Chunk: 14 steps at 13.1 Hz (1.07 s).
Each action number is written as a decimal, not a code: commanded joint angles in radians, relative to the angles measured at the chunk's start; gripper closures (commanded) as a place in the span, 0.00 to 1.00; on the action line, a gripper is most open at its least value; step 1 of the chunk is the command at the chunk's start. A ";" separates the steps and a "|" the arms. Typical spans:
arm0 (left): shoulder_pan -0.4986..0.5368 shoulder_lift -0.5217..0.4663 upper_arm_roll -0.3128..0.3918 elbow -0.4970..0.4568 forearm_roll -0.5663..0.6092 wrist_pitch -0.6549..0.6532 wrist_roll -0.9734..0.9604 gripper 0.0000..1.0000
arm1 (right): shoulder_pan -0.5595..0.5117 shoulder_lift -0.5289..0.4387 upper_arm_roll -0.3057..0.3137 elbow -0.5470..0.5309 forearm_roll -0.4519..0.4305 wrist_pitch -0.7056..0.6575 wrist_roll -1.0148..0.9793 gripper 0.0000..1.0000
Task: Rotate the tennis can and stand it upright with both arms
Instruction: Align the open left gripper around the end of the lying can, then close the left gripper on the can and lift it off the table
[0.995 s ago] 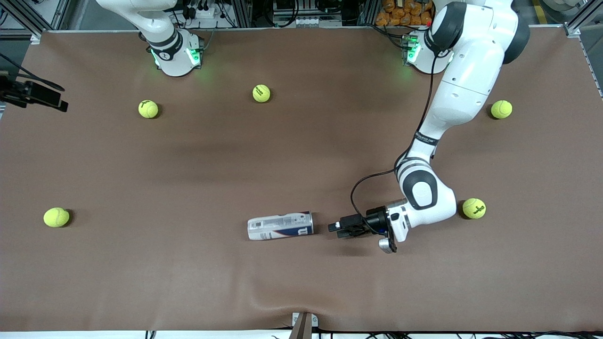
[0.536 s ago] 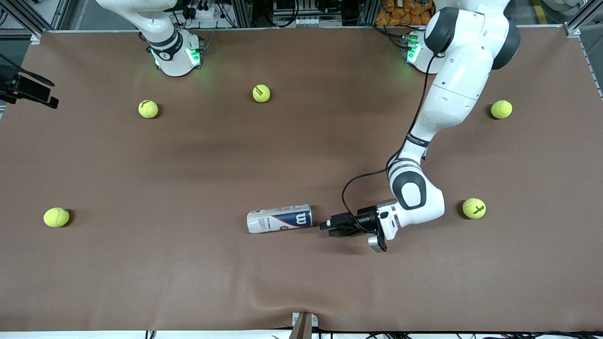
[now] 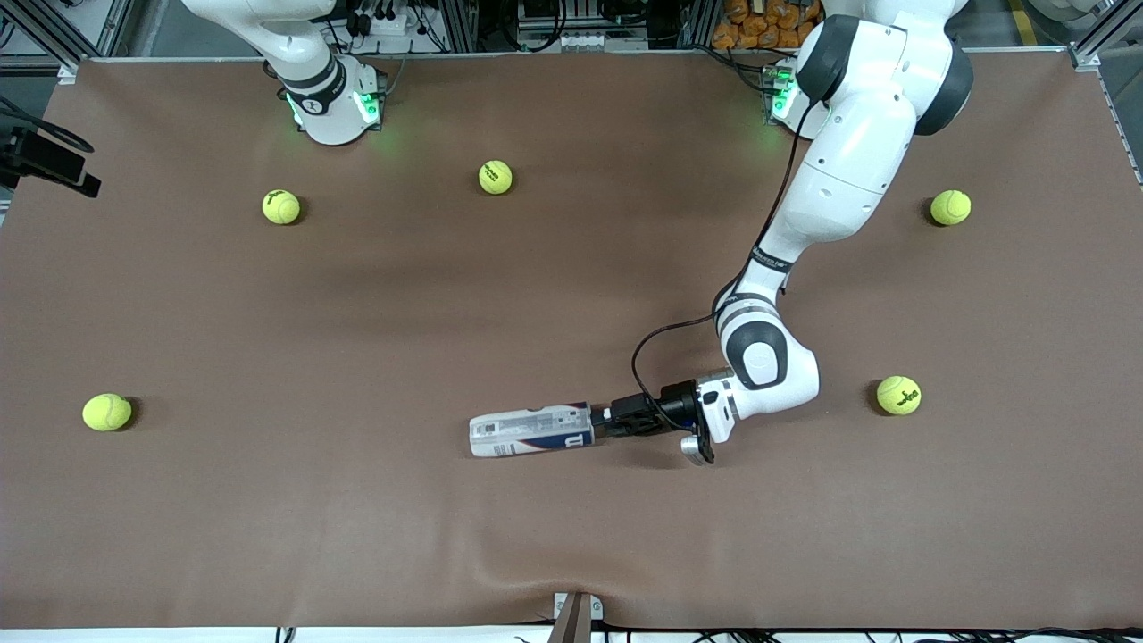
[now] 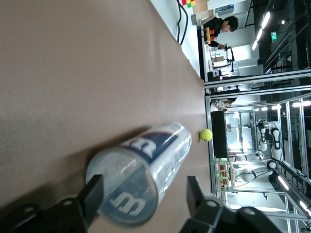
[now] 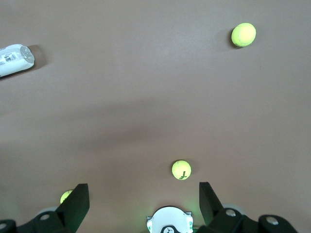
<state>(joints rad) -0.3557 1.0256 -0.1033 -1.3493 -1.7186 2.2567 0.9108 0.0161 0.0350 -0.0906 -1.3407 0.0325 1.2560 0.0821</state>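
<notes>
Tennis can lies flat, nothing uprighted yet.
Left gripper spread wide, the can's end between its jaws, ungripped; right gripper waits, open, empty.

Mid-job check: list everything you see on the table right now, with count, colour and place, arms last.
tennis can: 1, clear with white and navy label, lying on its side, near the table's middle.
tennis balls: 5, yellow-green, scattered.
table: 1, brown.
left gripper: 1, dark, open, fingers either side of the can's end.
right gripper: 1, dark, open, raised over the table, waiting.
</notes>
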 commanded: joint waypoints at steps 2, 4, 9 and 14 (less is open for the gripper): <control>-0.035 -0.001 0.004 -0.004 -0.075 0.012 0.008 0.32 | 0.001 -0.004 0.005 0.014 -0.013 -0.003 0.016 0.00; -0.057 0.005 0.004 -0.001 -0.098 0.014 -0.001 0.33 | -0.001 -0.004 0.003 0.014 -0.016 -0.004 0.013 0.00; -0.060 0.002 0.008 0.016 -0.101 0.021 -0.006 0.82 | -0.002 0.000 0.003 0.012 -0.014 -0.015 0.019 0.00; -0.060 -0.073 0.043 0.016 0.017 0.020 -0.204 1.00 | -0.007 0.000 0.002 0.012 -0.017 -0.017 0.019 0.00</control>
<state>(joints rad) -0.4087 1.0092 -0.0855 -1.3196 -1.7765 2.2626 0.8185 0.0131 0.0352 -0.0917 -1.3386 0.0287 1.2507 0.0872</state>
